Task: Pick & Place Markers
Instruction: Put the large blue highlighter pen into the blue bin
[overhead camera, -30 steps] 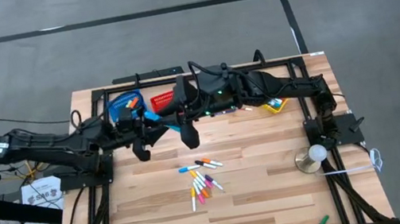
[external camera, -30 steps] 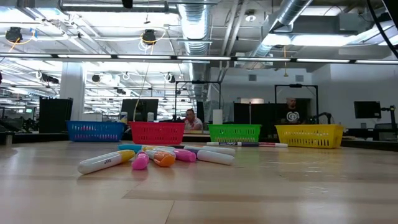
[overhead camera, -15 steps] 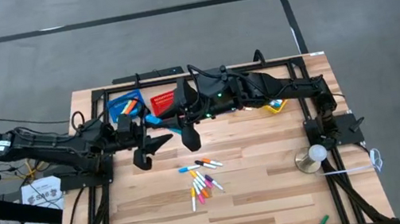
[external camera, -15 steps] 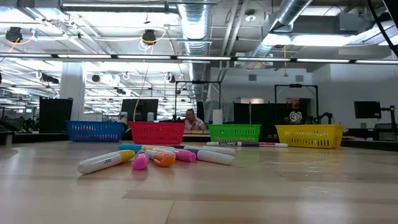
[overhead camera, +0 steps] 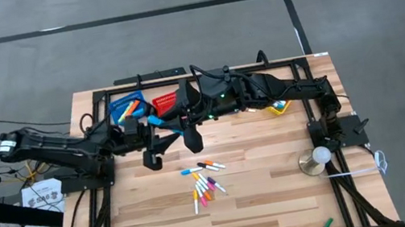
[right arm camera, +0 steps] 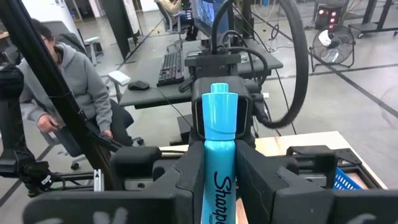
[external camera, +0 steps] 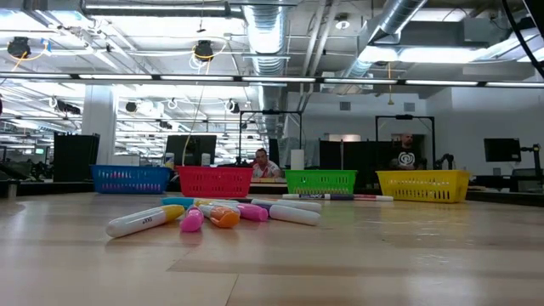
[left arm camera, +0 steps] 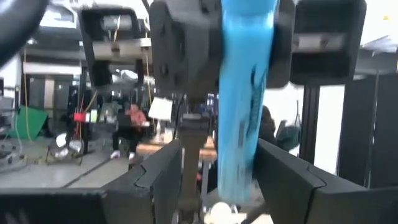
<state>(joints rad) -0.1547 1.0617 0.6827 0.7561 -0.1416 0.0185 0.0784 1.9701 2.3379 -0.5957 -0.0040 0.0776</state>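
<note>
Right claw holds a blue marker, left claw stands open beside it

From above we see the right claw (overhead camera: 156, 121) clamped on a blue marker (overhead camera: 153, 120), and the left claw (overhead camera: 152, 156) with fingers apart just beside it; the other markers (overhead camera: 203, 180) lie on the counter (overhead camera: 280, 191) near both. From the low view, these markers (external camera: 204, 215) lie before four baskets. In the right wrist view the blue marker (right arm camera: 217, 168) sits between its fingers.

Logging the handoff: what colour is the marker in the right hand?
Light blue marker, clearest in the right wrist view.
</note>
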